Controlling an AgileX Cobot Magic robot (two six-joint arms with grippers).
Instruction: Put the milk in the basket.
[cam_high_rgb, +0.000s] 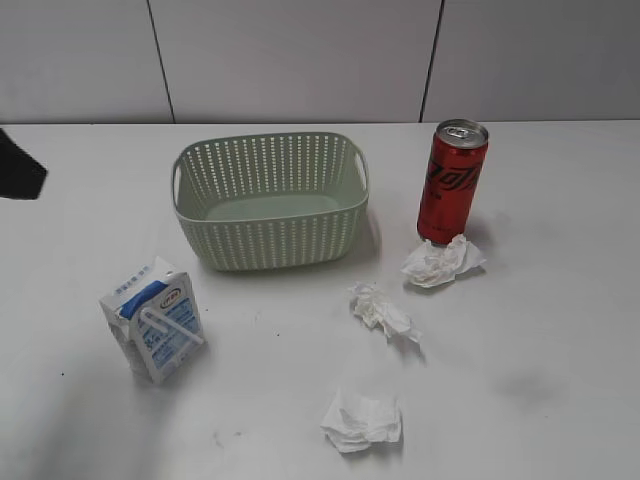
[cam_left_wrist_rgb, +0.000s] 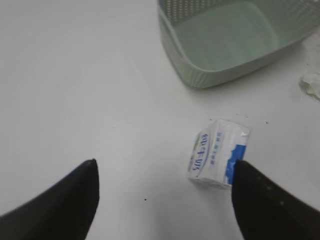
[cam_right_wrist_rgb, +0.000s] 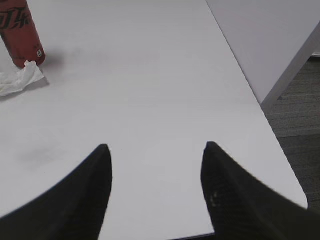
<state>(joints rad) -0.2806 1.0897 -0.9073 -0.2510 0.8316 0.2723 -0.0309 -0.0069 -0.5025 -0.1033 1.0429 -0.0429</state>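
Observation:
The milk (cam_high_rgb: 152, 317) is a small white carton with blue print and a white straw across its front. It stands tilted on the table at the front left. The pale green perforated basket (cam_high_rgb: 270, 240) sits behind it, empty. In the left wrist view the milk (cam_left_wrist_rgb: 218, 153) lies just ahead of my right fingertip, with the basket (cam_left_wrist_rgb: 200, 75) beyond. My left gripper (cam_left_wrist_rgb: 165, 167) is open and empty above the table. Only a dark part of it shows at the left edge of the exterior view (cam_high_rgb: 20, 170). My right gripper (cam_right_wrist_rgb: 156, 146) is open and empty.
A red can (cam_high_rgb: 452, 180) stands right of the basket, also in the right wrist view (cam_right_wrist_rgb: 21, 37). Three crumpled tissues lie by it (cam_high_rgb: 442, 262), mid-table (cam_high_rgb: 380, 312) and at the front (cam_high_rgb: 362, 420). The table's right edge (cam_right_wrist_rgb: 260, 105) is near my right gripper.

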